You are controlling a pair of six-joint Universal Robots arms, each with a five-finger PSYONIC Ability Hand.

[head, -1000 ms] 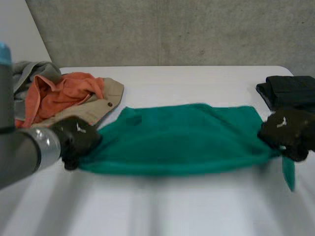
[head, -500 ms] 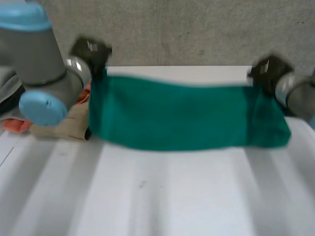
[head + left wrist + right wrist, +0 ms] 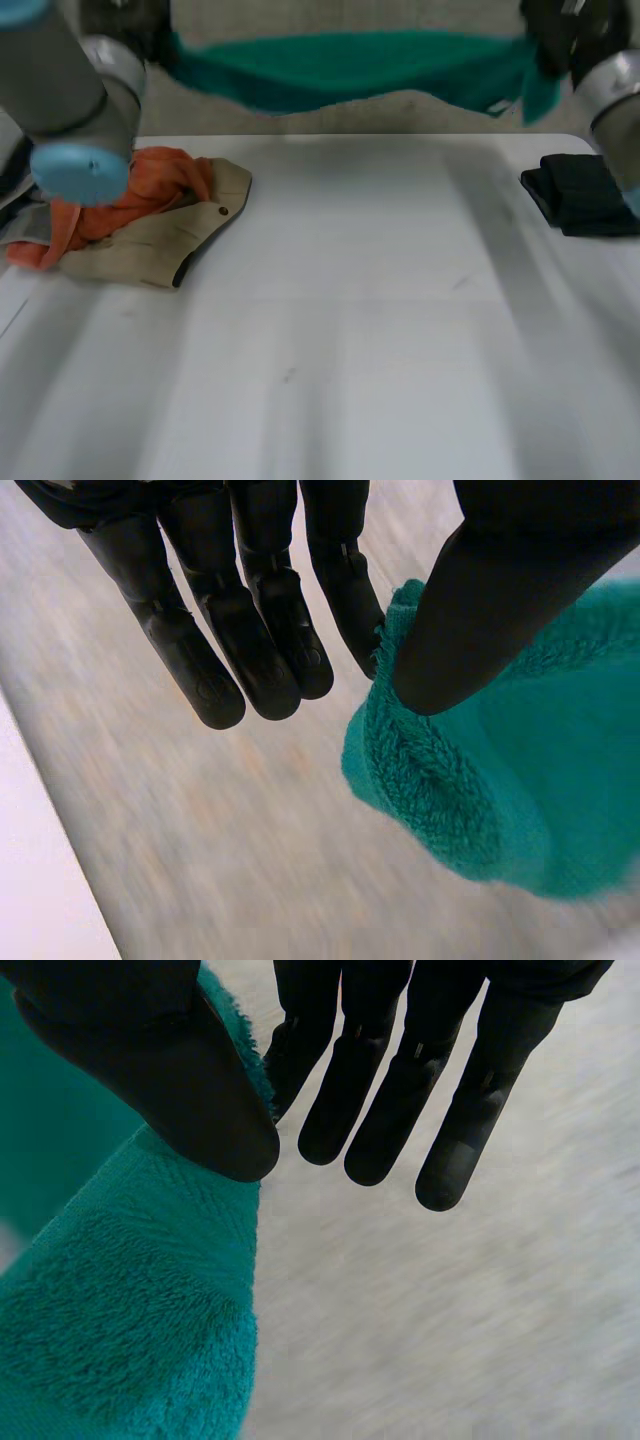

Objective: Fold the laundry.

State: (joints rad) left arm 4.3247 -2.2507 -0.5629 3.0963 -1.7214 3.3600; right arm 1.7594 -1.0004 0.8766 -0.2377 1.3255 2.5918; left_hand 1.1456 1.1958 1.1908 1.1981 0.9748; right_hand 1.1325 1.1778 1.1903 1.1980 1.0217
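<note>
Left hand (image 3: 250,610) and right hand (image 3: 400,1070) each pinch the green towel (image 3: 350,70) thumb-to-fingers, at what looks like an end corner. A second ago the towel was held lower over the white table (image 3: 350,300); now it's stretched high between both hands, clear of the table. Probably a shake-out before laying it flat to fold. Orange garment (image 3: 150,185) sits below the left hand, folded black cloth (image 3: 585,195) below the right.

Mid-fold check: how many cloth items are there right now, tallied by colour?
green towel, held up in the air: 1
orange garment: 1
beige garment: 1
black folded cloth: 1
grey cloth: 1
Total clearly seen: 5
</note>
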